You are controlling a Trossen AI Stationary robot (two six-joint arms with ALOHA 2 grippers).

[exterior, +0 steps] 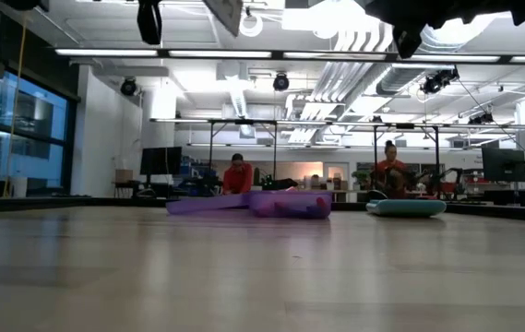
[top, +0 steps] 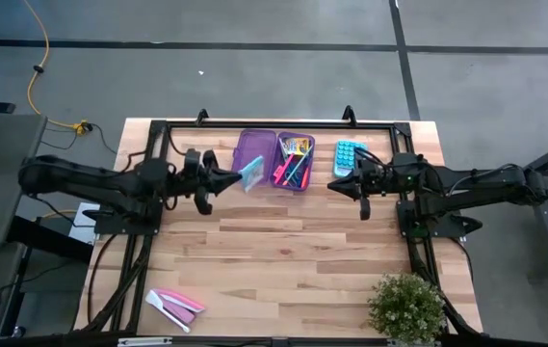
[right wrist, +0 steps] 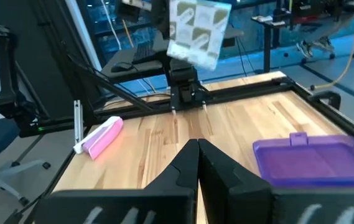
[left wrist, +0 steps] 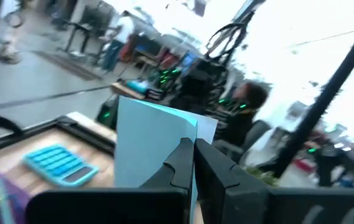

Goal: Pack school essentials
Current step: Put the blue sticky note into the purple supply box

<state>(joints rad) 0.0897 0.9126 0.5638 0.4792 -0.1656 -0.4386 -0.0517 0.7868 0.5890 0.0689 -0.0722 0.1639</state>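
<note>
Wooden table [top: 283, 260] fills the high view, with a potted plant [top: 406, 306] at its near right corner. Purple case [top: 275, 159] lies open at the far edge: lid half bare, tray half full of pencils and markers [top: 296, 161]. Blue calculator [top: 349, 155] sits just right of it. Left gripper [top: 227, 177] pinches the light-blue notepad [top: 251, 173] beside the lid. Right gripper [top: 336, 184] is pressed together, holding nothing. Pink-and-white pieces [top: 175, 305] lie near left.

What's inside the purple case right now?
The purple case lies open: its right half holds pink markers, pencils and a yellow crayon box. Anything beneath them is hidden. The lid half looks bare.
</note>
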